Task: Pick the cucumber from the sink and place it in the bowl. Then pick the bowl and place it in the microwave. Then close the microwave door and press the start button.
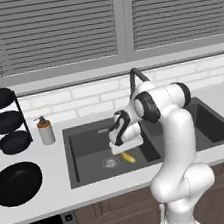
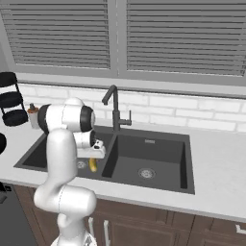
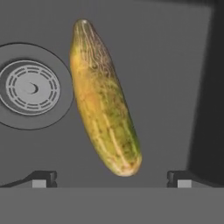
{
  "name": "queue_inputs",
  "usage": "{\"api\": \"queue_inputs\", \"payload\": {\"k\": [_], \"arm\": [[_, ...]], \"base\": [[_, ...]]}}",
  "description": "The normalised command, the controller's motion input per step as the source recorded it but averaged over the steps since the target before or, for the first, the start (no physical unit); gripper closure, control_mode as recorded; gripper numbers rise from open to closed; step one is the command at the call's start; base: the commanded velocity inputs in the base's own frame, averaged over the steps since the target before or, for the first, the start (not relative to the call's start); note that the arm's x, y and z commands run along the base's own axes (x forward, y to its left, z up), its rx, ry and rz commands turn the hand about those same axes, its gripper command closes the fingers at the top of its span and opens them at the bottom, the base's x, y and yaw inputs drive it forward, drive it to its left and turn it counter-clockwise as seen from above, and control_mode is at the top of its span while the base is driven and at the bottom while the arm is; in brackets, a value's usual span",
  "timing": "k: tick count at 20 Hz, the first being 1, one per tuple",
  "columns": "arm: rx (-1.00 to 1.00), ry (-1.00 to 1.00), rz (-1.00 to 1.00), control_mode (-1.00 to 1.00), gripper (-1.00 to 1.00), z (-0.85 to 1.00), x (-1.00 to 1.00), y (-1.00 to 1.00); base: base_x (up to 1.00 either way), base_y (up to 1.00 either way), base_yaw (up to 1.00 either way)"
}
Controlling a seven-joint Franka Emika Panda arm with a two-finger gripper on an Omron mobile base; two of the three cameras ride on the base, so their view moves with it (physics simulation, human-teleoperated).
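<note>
A: Where do I stand with the tool [image 3: 111, 178]?

B: From my seat, its jaws are spread wide and hold nothing. It hangs low in the left basin of the sink [image 1: 85, 158], right above the cucumber [image 3: 105, 98]. In the hand view the two tips sit on either side of the cucumber's near end, apart from it.

A: And the cucumber itself?

B: Lying flat on the basin floor, just beside the round drain [image 3: 29, 87], with its length running away from the camera and leaning a little. I see it as a yellow stub under the hand in the left base view too.

A: How should I take it?

B: I'd judge the jaws already straddle it across its narrow width, which is right. I would shift toward its middle before lowering, so it doesn't pivot out, then go down until the tips nearly meet the basin floor and close gently.

A: What's around?

B: The black bowl [image 1: 17, 184] waits on the pale table [image 1: 54, 190], well left of the sink. A soap dispenser [image 1: 45, 131] and a black three-tier rack [image 1: 5, 121] stand behind it, a white brick wall and grey blinds beyond. The black tap [image 2: 114, 108] rises between the basins, so I'd lift straight up first.
</note>
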Motion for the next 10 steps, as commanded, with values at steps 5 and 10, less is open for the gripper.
{"api": "queue_inputs", "payload": {"k": [5, 10], "arm": [[0.00, 0.00, 0.00, -1.00, -1.00, -0.42, 0.52, 0.00], [0.00, 0.00, 0.00, -1.00, -1.00, -0.41, 0.48, 0.02]], "base": [[0.00, 0.00, 0.00], [0.00, 0.00, 0.00]]}}
